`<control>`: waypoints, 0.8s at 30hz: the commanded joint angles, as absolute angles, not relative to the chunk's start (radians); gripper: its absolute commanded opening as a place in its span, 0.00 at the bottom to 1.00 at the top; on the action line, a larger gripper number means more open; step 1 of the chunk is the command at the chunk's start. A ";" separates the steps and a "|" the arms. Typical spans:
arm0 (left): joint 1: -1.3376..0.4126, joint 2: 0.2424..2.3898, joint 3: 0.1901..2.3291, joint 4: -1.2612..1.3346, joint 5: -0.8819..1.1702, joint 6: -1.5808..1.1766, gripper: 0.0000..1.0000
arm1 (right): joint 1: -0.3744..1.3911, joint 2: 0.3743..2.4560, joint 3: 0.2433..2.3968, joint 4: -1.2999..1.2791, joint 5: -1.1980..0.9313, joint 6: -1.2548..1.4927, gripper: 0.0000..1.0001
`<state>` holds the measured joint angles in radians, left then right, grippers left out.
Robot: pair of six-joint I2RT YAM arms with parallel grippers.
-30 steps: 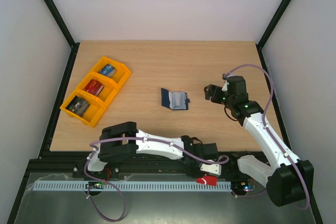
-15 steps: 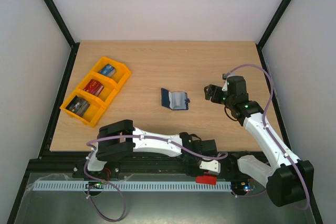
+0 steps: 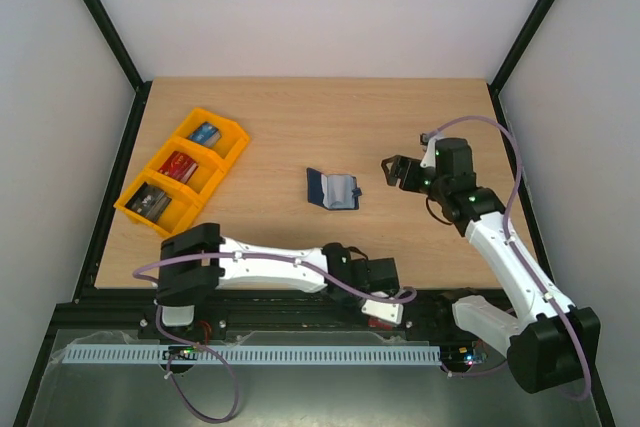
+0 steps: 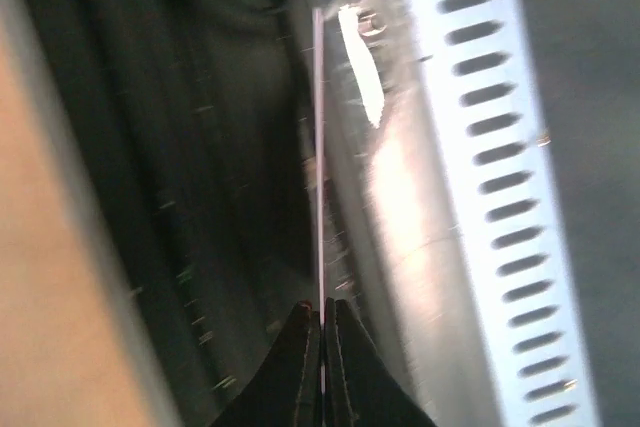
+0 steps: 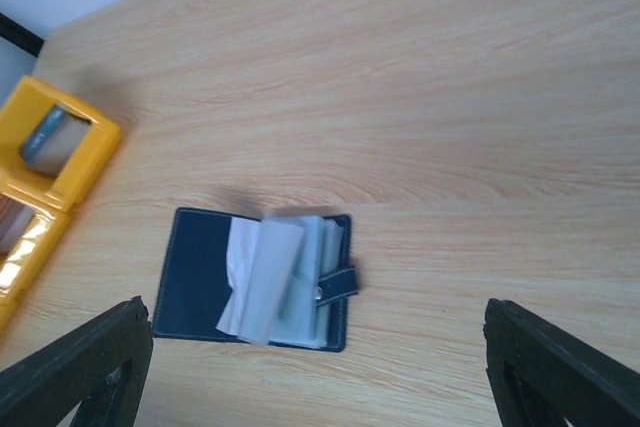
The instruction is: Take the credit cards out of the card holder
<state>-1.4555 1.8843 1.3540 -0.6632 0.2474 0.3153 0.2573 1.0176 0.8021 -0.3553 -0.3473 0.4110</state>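
The navy card holder (image 3: 333, 190) lies open in the middle of the table, its clear pockets fanned up; it also shows in the right wrist view (image 5: 200, 277). My right gripper (image 3: 400, 172) is open and empty to the right of it; in the right wrist view the right gripper (image 5: 318, 367) hovers above the holder, its fingers wide to either side. My left gripper (image 3: 385, 304) is past the table's near edge, shut on a thin red card (image 4: 319, 147) seen edge-on. The dark grey card is in the orange tray.
An orange three-compartment tray (image 3: 182, 172) with small items stands at the left of the table, and its corner shows in the right wrist view (image 5: 60, 142). A white slotted rail (image 4: 500, 177) and black frame run below the near edge under my left gripper.
My left arm has swung, carrying its gripper and the red card a little leftward along the near edge. My right gripper has shifted slightly left towards the card holder.
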 commanded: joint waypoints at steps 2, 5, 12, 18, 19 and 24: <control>-1.405 1.740 1.361 -0.728 -0.027 0.484 0.02 | 0.257 1.029 0.901 -0.385 -0.398 0.390 0.88; -1.386 1.623 1.355 -0.696 -0.188 0.605 0.02 | 0.259 1.027 0.960 -0.409 -0.439 0.374 0.88; -1.204 1.364 1.223 -0.412 -0.529 0.876 0.02 | 0.259 1.035 1.120 -0.428 -0.654 0.331 0.89; -0.993 1.108 1.028 -0.018 -0.558 1.116 0.02 | 0.259 1.118 1.215 -0.285 -0.923 0.435 0.91; -0.967 1.049 0.977 0.059 -0.526 1.175 0.02 | 0.258 1.136 1.223 -0.246 -0.966 0.468 0.91; -0.872 0.725 0.680 0.312 -0.174 1.500 0.02 | 0.284 1.192 1.228 -0.096 -1.113 0.562 0.90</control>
<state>-0.9112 0.9070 0.8272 0.0425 -0.4194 1.1988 0.2600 1.1622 1.2045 -0.2413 -0.9279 0.4732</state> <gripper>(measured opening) 0.024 0.898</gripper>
